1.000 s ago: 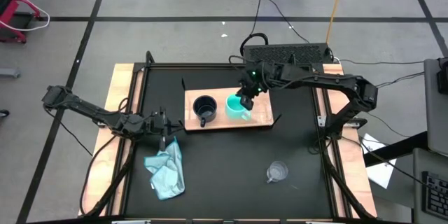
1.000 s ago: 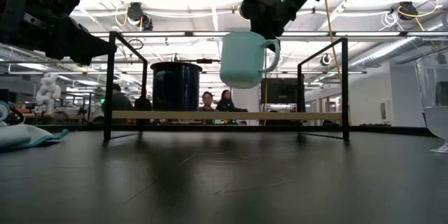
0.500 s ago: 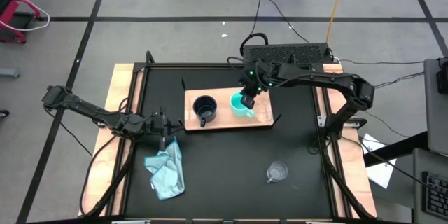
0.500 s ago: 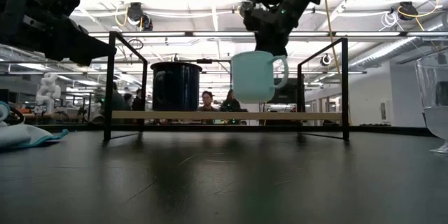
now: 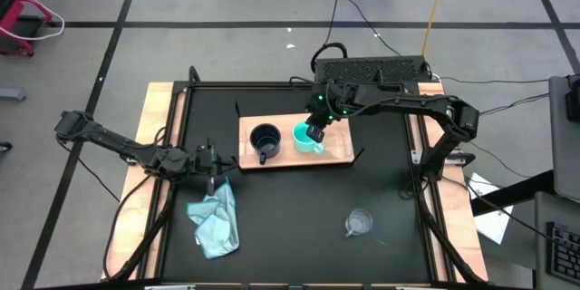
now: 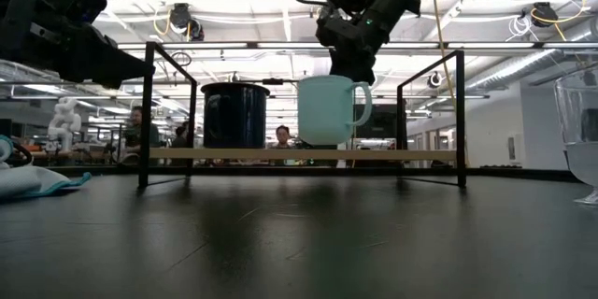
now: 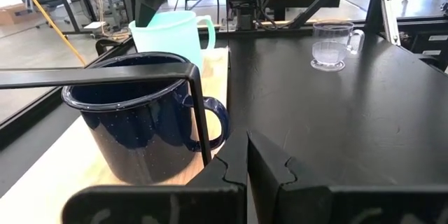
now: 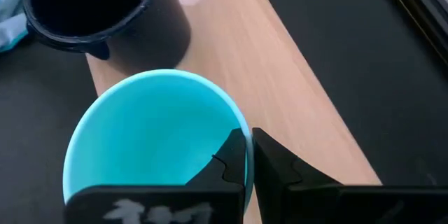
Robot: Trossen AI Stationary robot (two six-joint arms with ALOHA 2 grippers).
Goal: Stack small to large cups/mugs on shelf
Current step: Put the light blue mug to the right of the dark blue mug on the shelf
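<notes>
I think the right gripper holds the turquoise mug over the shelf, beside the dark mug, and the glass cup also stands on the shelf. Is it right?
Not quite. The glass cup stands on the black tabletop, off the shelf, as the high view shows. The right gripper does hold the turquoise mug beside the dark mug.

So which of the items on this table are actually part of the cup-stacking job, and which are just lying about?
Part of the job:
- navy mug, standing on the shelf
- turquoise mug, gripped at its rim by the right end effector over the shelf
- clear glass cup, on the black tabletop
- wooden shelf

Lying about:
- light blue cloth, below the idle left end effector
</notes>
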